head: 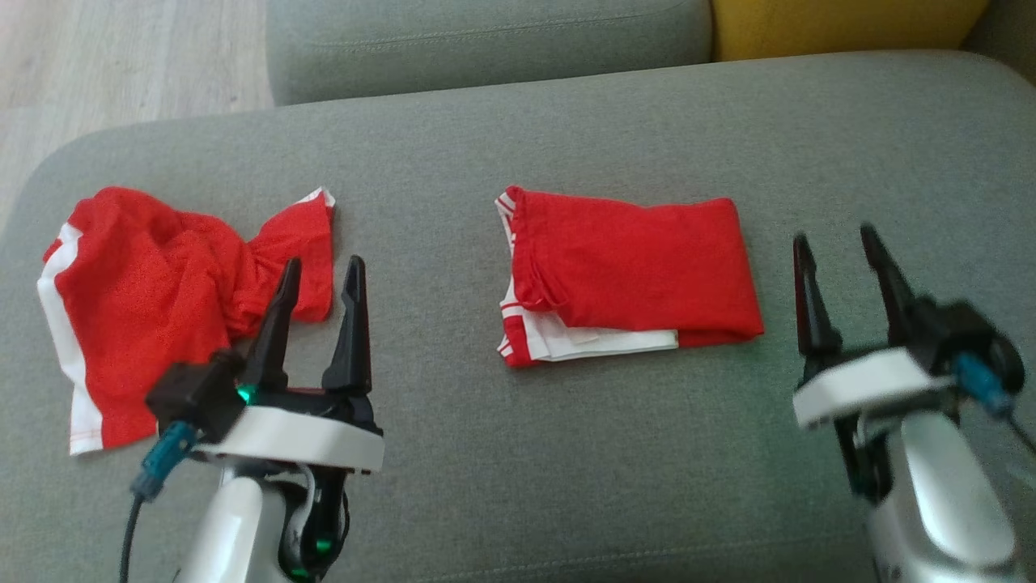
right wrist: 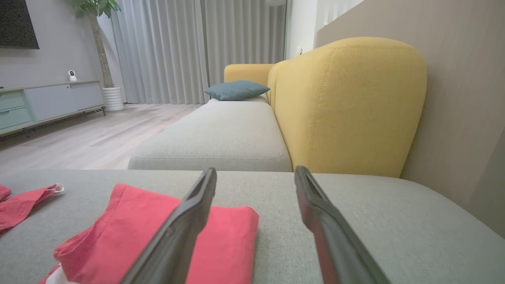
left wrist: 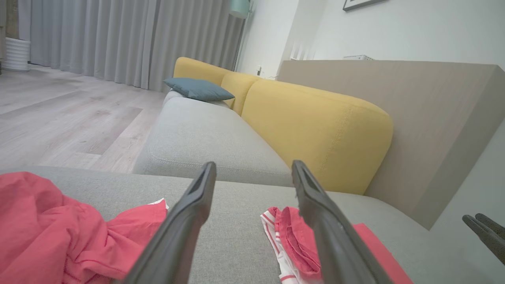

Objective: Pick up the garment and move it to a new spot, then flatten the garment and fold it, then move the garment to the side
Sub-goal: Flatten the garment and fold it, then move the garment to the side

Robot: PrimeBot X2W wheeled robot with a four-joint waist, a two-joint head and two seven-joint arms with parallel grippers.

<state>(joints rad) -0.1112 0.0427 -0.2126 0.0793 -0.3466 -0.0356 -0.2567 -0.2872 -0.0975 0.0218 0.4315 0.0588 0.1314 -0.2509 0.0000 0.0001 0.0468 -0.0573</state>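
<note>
The folded garment lies as a neat rectangle at the middle of the grey cushion, so folding looks done, with perhaps only the move aside left. A 2nd, crumpled garment sits at the cushion's left end, seemingly unworked. The left gripper and right gripper hover over the cushion's near edge, both spread wide and empty.

Grey sofa with yellow backrests; one blue cushion at its far end. Pale wood floor. Full-height grey curtains. Low sideboard along the far wall, potted plant beside it. Beige panel behind the sofa.
</note>
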